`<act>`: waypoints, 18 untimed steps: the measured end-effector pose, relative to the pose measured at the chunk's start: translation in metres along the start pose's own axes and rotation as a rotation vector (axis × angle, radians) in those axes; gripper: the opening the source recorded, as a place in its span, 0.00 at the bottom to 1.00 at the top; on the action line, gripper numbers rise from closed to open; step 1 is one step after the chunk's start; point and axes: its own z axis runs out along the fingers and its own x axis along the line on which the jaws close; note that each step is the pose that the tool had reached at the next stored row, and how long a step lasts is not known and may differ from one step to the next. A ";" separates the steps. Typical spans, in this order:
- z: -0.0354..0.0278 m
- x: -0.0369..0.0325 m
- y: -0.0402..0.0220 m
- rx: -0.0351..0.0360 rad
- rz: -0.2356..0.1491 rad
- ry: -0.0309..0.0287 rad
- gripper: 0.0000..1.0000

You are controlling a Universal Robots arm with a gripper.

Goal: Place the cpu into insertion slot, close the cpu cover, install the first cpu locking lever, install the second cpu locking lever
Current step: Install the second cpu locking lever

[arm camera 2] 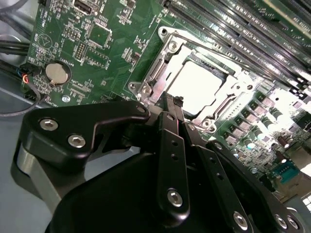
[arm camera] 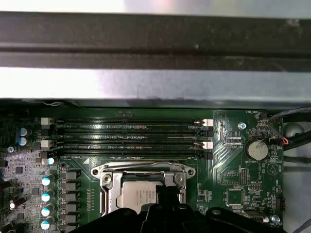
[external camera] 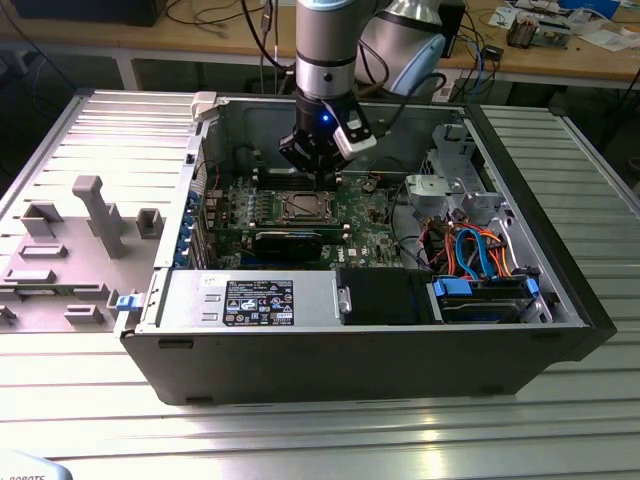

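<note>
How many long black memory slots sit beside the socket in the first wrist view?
4, stacked in parallel between the socket and the case wall. None look hidden.

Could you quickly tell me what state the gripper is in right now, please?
Gripper: jaws shut together, holding nothing visible, tips poised at the edge of the cpu cover over the cpu.

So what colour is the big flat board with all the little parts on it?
Green. The circuit board shows best in the first wrist view, around the shiny silver insertion slot.
</note>
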 end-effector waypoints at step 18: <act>-0.0082 -0.0001 -0.0207 0.0007 0.000 0.0000 0.11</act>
